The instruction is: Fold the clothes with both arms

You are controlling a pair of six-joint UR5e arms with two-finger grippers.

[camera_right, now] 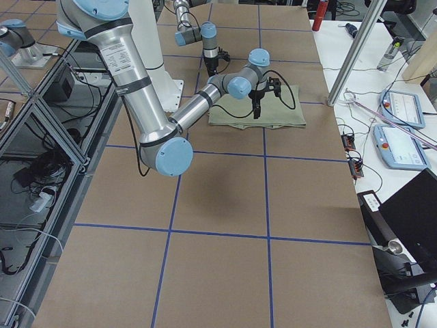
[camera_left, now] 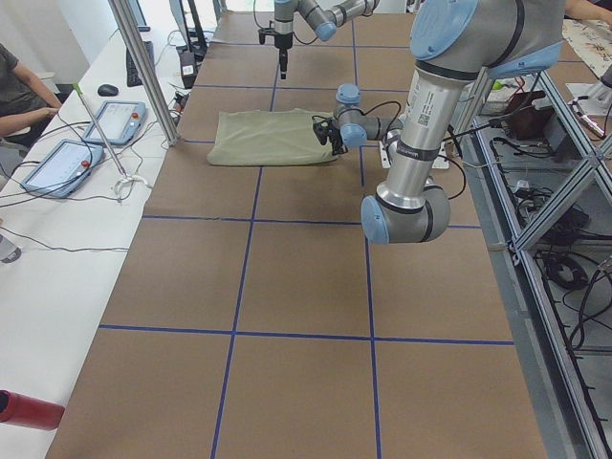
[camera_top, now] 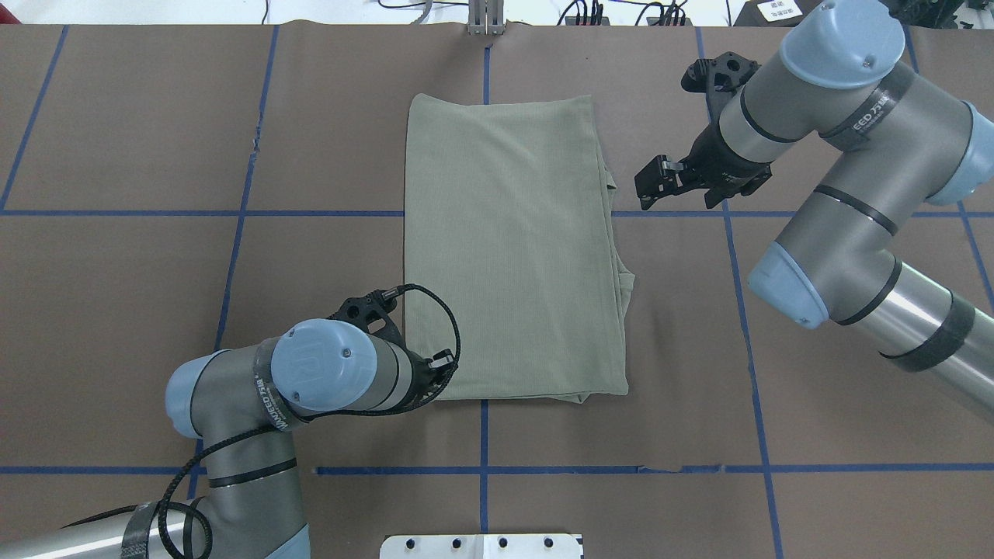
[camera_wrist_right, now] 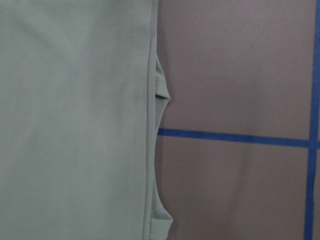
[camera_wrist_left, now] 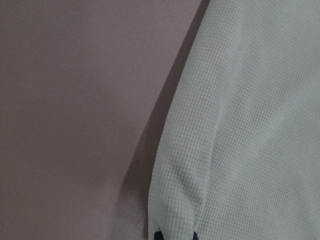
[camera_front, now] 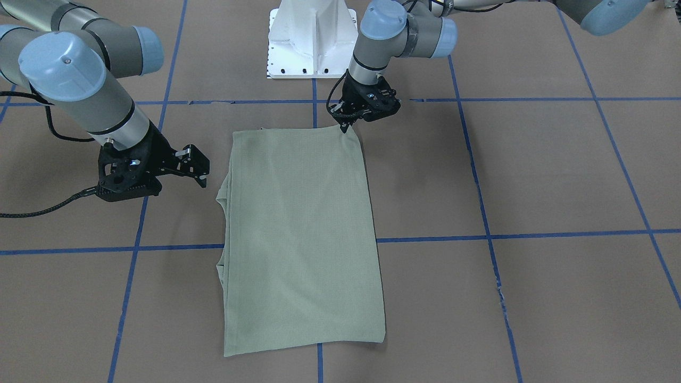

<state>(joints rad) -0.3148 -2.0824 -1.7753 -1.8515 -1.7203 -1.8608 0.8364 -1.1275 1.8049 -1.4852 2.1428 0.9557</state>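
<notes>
Pale sage-green knit shirt (camera_front: 300, 234): your black left gripper (camera_front: 345, 127) is pinching one corner, right gripper (camera_front: 199, 167) gaping; lifting one-sided is risking skew.

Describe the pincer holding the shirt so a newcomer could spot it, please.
Start at the white pedestal base; the folded sage-green shirt lies in front of it. At the shirt's corner nearest that base, the left pincer points down, shut on the fabric; the right pincer hangs open beside the shirt.
</notes>
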